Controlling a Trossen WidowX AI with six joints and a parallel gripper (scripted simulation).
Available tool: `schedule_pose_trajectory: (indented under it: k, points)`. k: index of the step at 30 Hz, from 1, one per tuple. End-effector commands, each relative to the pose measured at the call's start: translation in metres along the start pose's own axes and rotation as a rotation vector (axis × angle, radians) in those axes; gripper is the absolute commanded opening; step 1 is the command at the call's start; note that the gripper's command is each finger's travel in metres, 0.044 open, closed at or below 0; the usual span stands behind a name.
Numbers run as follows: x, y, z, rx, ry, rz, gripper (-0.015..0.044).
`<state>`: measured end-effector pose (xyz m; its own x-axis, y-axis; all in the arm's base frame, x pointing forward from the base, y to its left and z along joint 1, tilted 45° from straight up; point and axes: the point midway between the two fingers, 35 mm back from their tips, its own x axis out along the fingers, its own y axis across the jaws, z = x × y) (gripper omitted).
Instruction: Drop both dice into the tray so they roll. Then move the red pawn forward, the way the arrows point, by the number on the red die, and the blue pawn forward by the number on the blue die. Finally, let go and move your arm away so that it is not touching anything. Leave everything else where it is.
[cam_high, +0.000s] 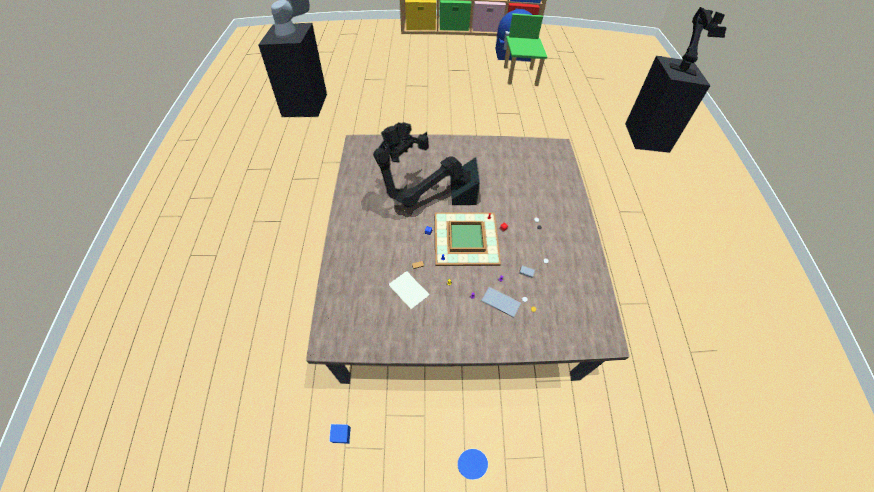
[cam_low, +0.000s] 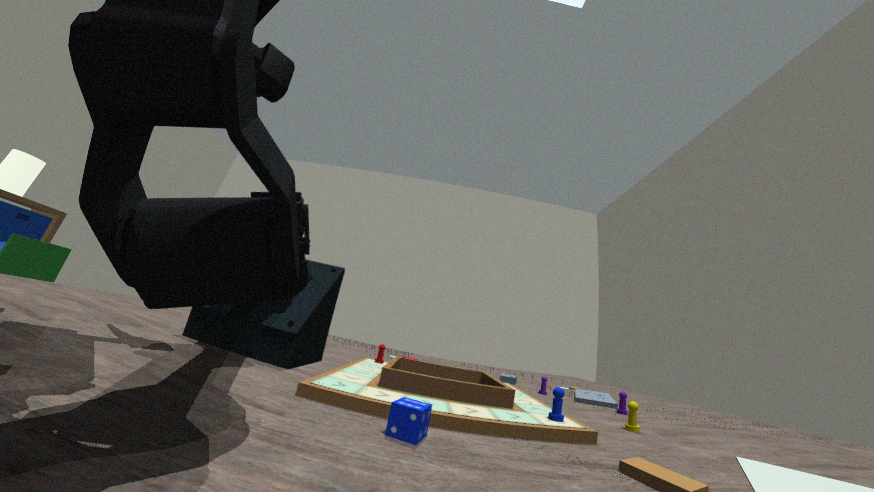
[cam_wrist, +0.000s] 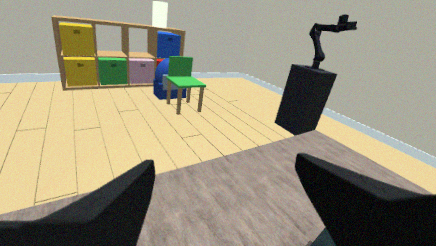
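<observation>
The gripper (cam_high: 422, 141) (cam_wrist: 227, 163) is spread nearly to its full width with nothing between its fingers, raised above the tabletop (cam_high: 379, 330) (cam_low: 318, 470) (cam_wrist: 240, 200) near the far edge in the top view. The wrist view looks between the fingers across the tabletop toward a green chair (cam_high: 525, 46) (cam_wrist: 186, 81), a cubby shelf (cam_high: 403, 18) (cam_wrist: 59, 55) and, on a black pedestal (cam_high: 663, 106) (cam_wrist: 305, 97), another arm (cam_high: 692, 45) (cam_wrist: 318, 42). Both dice lie outside the tray (cam_high: 467, 250) (cam_low: 446, 386), which sits in the middle of the game board (cam_high: 467, 264) (cam_low: 446, 425). The blue die (cam_high: 428, 230) (cam_low: 408, 420) rests on the tabletop just beside the board's left edge in the top view; the red die (cam_high: 503, 226) lies just beyond the right edge. The red pawn (cam_high: 489, 216) (cam_low: 380, 353) stands upright at the board's far right corner in that view, and the blue pawn (cam_high: 442, 257) (cam_low: 557, 404) stands upright at the near left corner, diagonally opposite. Off the board are a yellow pawn (cam_high: 449, 282) (cam_low: 633, 417), two purple pawns (cam_high: 500, 278) (cam_low: 543, 385), a small wooden block (cam_high: 417, 264) (cam_low: 663, 475), a pale sheet (cam_high: 409, 289) (cam_low: 801, 477) and two grey slabs (cam_high: 501, 301) (cam_low: 595, 398).
</observation>
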<state>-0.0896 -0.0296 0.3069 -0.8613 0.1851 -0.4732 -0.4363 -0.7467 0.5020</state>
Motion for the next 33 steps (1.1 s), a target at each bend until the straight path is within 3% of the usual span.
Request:
schedule_pose_trajectory:
  k: [1, 5, 12, 20, 27, 33]
  points:
    - [0.001, -0.001, 0.001, 0.004, 0.001, -0.004, 0.0374]
    - [0.017, -0.022, 0.020, 0.098, 0.015, -0.110, 0.0275]
    - [0.048, -0.087, 0.060, 0.362, 0.034, -0.345, 0.0275]
    - [0.064, -0.201, 0.085, 0.628, 0.122, -0.668, 0.0275]
    - [0.050, -0.309, 0.059, 0.954, 0.212, -0.923, 0.0275]
    - [0.030, -0.387, 0.005, 1.168, 0.349, -1.121, 0.0275]
